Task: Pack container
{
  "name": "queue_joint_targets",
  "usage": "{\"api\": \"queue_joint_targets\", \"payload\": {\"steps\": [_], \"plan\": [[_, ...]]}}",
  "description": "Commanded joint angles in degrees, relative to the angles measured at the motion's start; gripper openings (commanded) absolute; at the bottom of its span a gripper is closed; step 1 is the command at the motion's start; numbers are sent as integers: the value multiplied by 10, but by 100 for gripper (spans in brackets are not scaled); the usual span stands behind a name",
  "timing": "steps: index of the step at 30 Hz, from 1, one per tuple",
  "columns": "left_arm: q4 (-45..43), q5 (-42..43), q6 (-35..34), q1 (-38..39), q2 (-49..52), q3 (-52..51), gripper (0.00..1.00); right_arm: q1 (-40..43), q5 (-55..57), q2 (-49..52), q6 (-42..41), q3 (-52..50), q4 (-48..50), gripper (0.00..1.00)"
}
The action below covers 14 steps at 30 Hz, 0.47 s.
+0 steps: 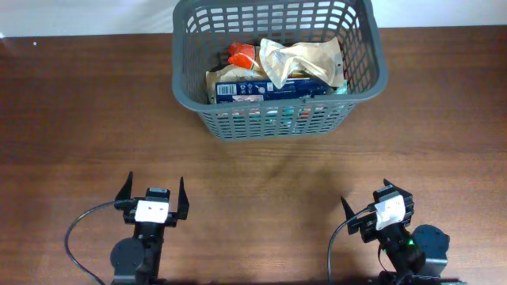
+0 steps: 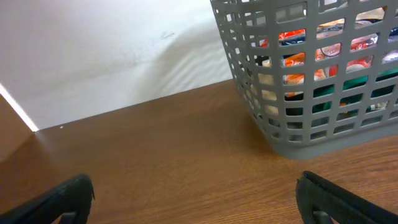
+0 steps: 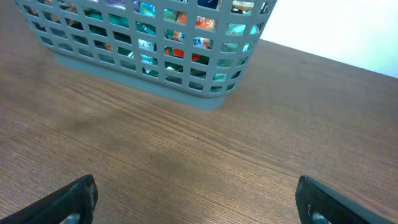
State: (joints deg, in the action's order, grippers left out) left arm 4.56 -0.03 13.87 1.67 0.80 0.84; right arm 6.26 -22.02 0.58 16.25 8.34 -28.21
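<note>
The container (image 1: pixel 363 85), a dark grey slotted basket, stands at the far middle of the wooden table. Inside it lie several food packets: a crumpled beige pouch (image 1: pixel 301 59), a blue-and-white box (image 1: pixel 261 89) and a red packet (image 1: pixel 240 54). The basket also shows in the left wrist view (image 2: pixel 273 134) and the right wrist view (image 3: pixel 205 99). My left gripper (image 1: pixel 154 194) is open and empty near the front left edge; its fingers show in its own view (image 2: pixel 199 199). My right gripper (image 1: pixel 372 207) is open and empty at the front right, also in its own view (image 3: pixel 196 199).
The brown wooden table (image 1: pixel 95 111) spreads between the grippers and the basket. A white wall (image 2: pixel 93 50) rises behind the table's far edge.
</note>
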Motion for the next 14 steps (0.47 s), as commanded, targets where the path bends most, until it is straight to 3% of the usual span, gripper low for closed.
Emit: {"api": "queue_joint_targets", "payload": {"steps": [1, 14], "plan": [[2, 2, -1, -4, -2, -3, 99, -3, -5, -4, -7, -3, -1, 99], [2, 2, -1, -4, -2, -3, 99, -3, -5, -4, -7, -3, -1, 99]]}}
